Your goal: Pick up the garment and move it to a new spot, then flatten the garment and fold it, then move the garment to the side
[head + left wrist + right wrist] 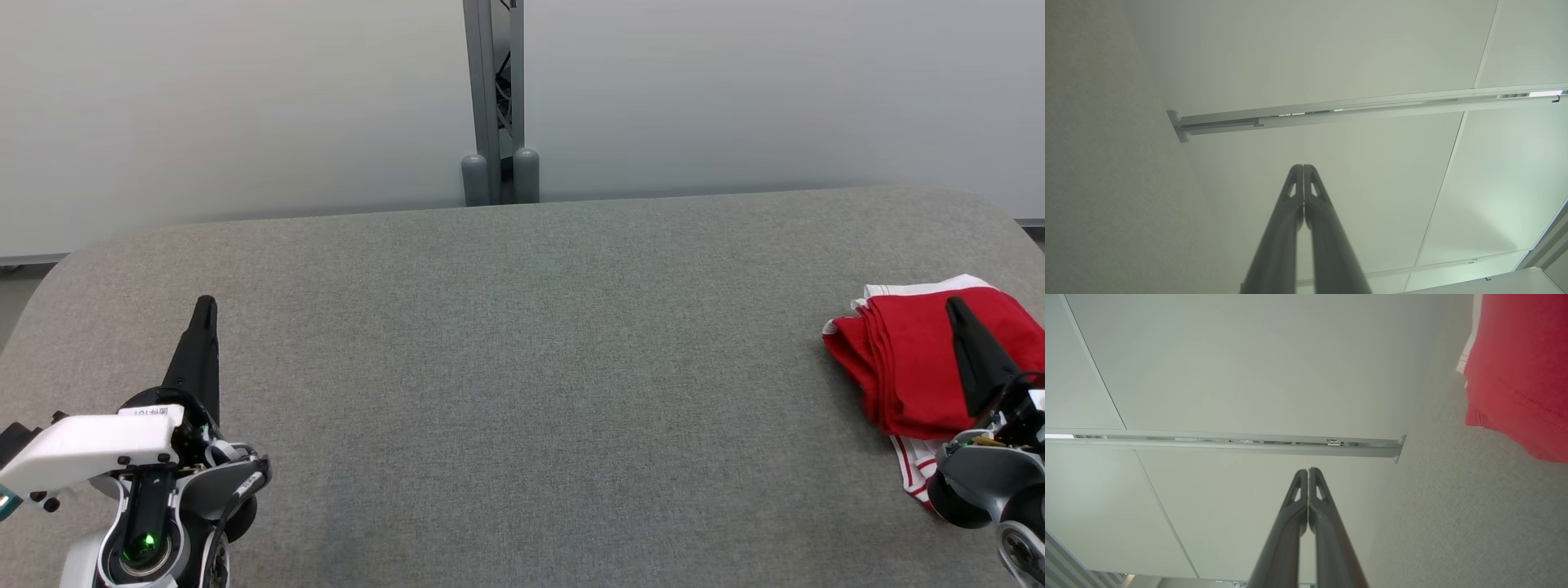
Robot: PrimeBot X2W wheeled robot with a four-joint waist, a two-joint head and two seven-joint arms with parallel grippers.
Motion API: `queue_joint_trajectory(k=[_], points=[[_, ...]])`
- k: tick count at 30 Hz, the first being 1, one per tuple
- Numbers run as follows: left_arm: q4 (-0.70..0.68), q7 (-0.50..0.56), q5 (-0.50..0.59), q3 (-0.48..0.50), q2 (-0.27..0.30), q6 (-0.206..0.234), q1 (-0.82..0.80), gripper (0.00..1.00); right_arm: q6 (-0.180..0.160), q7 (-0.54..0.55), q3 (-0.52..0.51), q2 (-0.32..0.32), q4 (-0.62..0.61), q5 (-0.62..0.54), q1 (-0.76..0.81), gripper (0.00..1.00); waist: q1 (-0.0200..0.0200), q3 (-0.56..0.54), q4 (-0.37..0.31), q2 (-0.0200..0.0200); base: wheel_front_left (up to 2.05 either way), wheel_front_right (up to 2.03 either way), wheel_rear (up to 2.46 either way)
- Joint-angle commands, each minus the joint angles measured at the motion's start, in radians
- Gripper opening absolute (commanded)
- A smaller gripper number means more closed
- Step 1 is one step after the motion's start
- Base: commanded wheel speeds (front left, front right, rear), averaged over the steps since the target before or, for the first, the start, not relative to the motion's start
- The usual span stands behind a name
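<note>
The garment is red with white striped trim and lies folded in a thick stack at the right edge of the grey table. In the right wrist view its red cloth hangs at the upper right. My right gripper is shut and empty, its dark fingers raised over the folded garment; its tips meet with nothing between them. At the table's lower left my left gripper is shut and empty too, far from the garment, with both tips pressed together.
A grey post with two rounded feet stands behind the table's far edge, between pale wall panels. The table's corners are rounded at the left and right.
</note>
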Motion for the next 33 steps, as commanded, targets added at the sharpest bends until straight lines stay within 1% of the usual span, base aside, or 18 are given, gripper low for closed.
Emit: queue_joint_trajectory(k=[1, 33], points=[[-0.004, 0.002, -0.001, 0.005, 0.003, -0.005, -0.015, 0.00, 0.000, -0.004, 0.000, -0.007, 0.002, 0.004, -0.005, 0.00, 0.0000, 0.000, 0.000, -0.0001, 0.00, 0.00, 0.00], [-0.004, 0.003, 0.000, 0.005, 0.002, -0.005, -0.015, 0.00, 0.000, -0.004, 0.000, -0.007, 0.002, 0.003, -0.005, 0.00, 0.0000, 0.000, 0.000, -0.0001, 0.00, 0.00, 0.00]])
